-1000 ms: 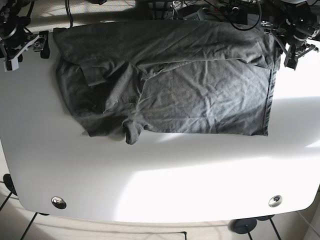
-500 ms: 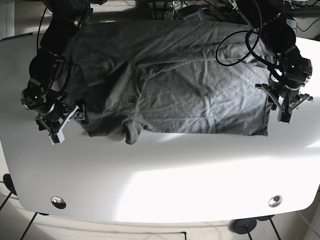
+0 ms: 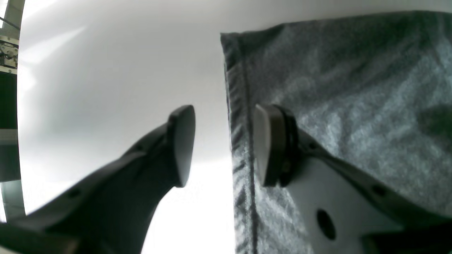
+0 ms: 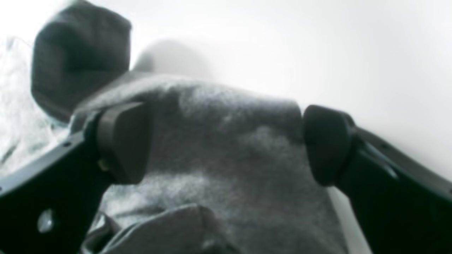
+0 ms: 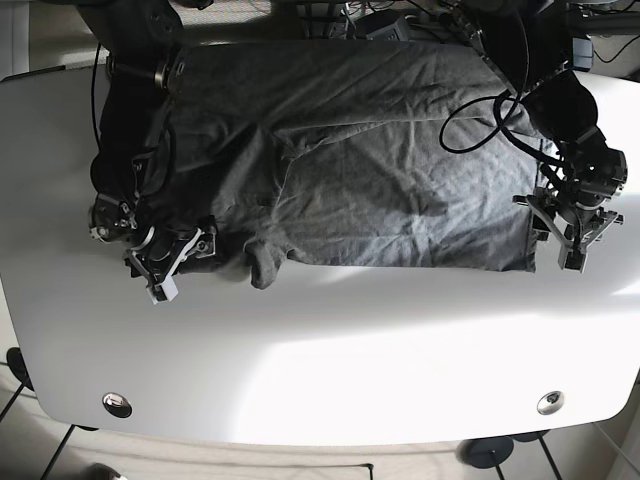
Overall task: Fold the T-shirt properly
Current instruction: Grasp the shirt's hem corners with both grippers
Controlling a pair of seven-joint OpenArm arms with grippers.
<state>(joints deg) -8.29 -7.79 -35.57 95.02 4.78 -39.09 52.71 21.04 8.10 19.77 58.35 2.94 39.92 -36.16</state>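
Moved left gripper astride T-shirt hem

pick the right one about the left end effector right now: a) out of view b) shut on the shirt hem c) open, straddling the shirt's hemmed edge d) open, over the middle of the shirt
c: in the left wrist view the left end effector is open, one finger over the bare table and the other over the T-shirt, with the hemmed edge running between them.

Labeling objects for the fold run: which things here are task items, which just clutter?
Job:
T-shirt
left gripper, open at the hem
right gripper, open over cloth

Lying about:
cables
table
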